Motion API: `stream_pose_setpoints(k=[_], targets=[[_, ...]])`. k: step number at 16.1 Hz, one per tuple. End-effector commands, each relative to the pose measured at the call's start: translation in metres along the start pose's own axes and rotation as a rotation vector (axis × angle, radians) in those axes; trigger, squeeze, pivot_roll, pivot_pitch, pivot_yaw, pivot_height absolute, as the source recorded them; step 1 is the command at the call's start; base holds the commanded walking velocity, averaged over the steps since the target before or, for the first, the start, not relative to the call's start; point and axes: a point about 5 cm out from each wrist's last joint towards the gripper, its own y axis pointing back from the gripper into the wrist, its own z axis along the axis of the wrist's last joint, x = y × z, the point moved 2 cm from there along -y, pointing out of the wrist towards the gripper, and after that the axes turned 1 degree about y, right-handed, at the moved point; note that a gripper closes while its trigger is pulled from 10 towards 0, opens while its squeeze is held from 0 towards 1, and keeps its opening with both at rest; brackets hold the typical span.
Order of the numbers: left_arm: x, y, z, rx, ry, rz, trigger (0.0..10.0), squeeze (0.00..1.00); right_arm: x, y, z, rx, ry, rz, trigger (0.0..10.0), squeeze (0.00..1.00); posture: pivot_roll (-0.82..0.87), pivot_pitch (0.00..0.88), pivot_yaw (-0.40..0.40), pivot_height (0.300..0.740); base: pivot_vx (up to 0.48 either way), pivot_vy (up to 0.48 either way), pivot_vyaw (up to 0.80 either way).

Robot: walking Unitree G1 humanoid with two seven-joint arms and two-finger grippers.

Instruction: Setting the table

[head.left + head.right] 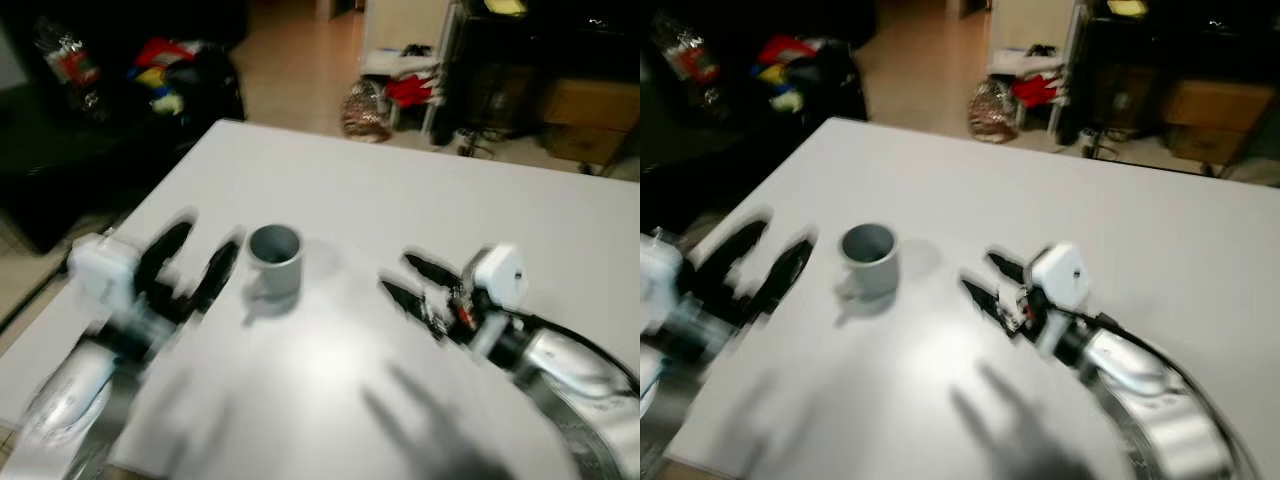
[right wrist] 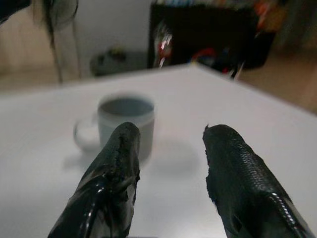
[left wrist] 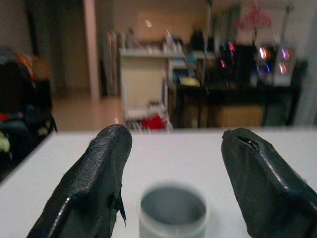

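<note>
Grey mug (image 1: 274, 259) upright on white table (image 1: 420, 200), left of centre, handle on its near-left side. Left gripper (image 1: 190, 265) just left of mug, fingers apart, not touching it. Right gripper (image 1: 412, 285) well to the right, fingers apart, holding nothing. Head views blurred. Judgement: settle first, then centre mug between the left fingers (image 3: 94, 183), close on the body, avoid the handle.

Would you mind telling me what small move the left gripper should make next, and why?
Probably lower the left gripper to the height of the grey mug: its fingers are open, the mug stands upright ahead of and below them on the white table, apart from both grippers.
</note>
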Motion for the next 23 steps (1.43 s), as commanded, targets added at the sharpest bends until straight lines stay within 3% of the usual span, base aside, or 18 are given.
stream_pose_setpoints(k=[1, 2, 4, 6, 9, 10, 13, 14, 15, 16, 17, 21, 22, 23], targets=[[0.002, 0.002, -0.002, 0.036, -0.014, 0.042, 10.0, 0.0, -0.002, 0.0, 0.009, -0.03, 0.031, -0.048, 10.0, 0.0, 0.05, 0.0, 0.023, 0.74, 0.0, 0.0, 0.8], [-0.002, -0.008, 0.003, 0.014, -0.037, 0.061, 10.0, 0.0, -0.006, -0.001, 0.016, -0.078, 0.001, -0.127, 10.0, 0.0, 0.05, 0.0, 0.026, 0.74, 0.0, 0.0, 0.8], [0.017, -0.013, -0.01, 0.077, -0.083, 0.281, 10.0, 0.0, -0.008, -0.003, 0.026, -0.117, 0.005, -0.199, 10.0, 0.0, 0.04, 0.0, 0.03, 0.74, 0.0, 0.0, 0.8], [0.013, -0.015, -0.018, 0.127, -0.13, 0.281, 10.0, 0.0, -0.01, -0.004, 0.027, -0.109, 0.012, -0.24, 10.0, 0.0, 0.04, 0.0, 0.022, 0.74, 0.0, 0.0, 0.8], [0.001, -0.016, -0.028, 0.162, -0.097, 0.277, 10.0, 0.0, -0.004, -0.008, 0.022, -0.09, -0.005, -0.247, 10.0, 0.0, 0.04, 0.0, 0.007, 0.74, 0.0, 0.0, 0.8], [-0.004, -0.017, -0.034, 0.189, -0.132, 0.256, 10.0, 0.0, -0.005, -0.012, 0.018, -0.063, -0.014, -0.273, 10.0, 0.0, 0.04, 0.0, -0.004, 0.74, 0.0, 0.0, 0.8], [0.002, -0.015, -0.033, 0.176, -0.111, 0.31, 10.0, 0.02, -0.008, -0.011, 0.014, -0.049, -0.047, -0.3, 10.0, 0.0, 0.05, 0.0, -0.022, 0.74, 0.0, 0.0, 0.8], [0.003, -0.015, -0.033, 0.17, -0.102, 0.3, 10.0, 0.65, -0.008, -0.012, 0.015, -0.054, -0.052, -0.299, 10.0, 0.0, 0.05, 0.0, -0.022, 0.74, 0.0, 0.0, 0.77], [0.003, -0.016, -0.033, 0.168, -0.088, 0.301, 10.0, 1.0, -0.009, -0.012, 0.016, -0.059, -0.06, -0.301, 10.0, 0.0, 0.04, 0.0, -0.011, 0.74, 0.0, 0.0, 0.77], [0.003, -0.018, -0.034, 0.166, -0.081, 0.301, 10.0, 1.0, -0.01, -0.013, 0.016, -0.061, -0.067, -0.306, 10.0, 0.95, 0.04, 0.0, -0.024, 0.74, 0.0, 0.0, 0.77], [0.001, -0.02, -0.032, 0.155, -0.1, 0.279, 10.0, 1.0, -0.013, -0.013, 0.016, -0.061, -0.077, -0.326, 10.0, 1.0, 0.04, 0.0, -0.038, 0.74, 0.0, 0.0, 0.77], [-0.002, -0.02, -0.025, 0.1, -0.091, 0.316, 10.0, 1.0, -0.015, -0.016, 0.026, -0.086, -0.048, -0.283, 10.0, 1.0, 0.04, 0.0, -0.064, 0.74, 0.0, 0.0, 0.77], [-0.002, -0.015, -0.027, 0.108, -0.105, 0.323, 10.0, 0.0, -0.011, -0.018, 0.028, -0.094, -0.036, -0.263, 10.0, 1.0, 0.03, 0.0, -0.045, 0.74, 0.0, 0.0, 0.78], [-0.004, -0.013, -0.029, 0.116, -0.106, 0.315, 10.0, 0.0, -0.008, -0.019, 0.028, -0.094, -0.036, -0.251, 10.0, 1.0, 0.03, 0.0, -0.045, 0.74, 0.0, 0.0, 0.78]])
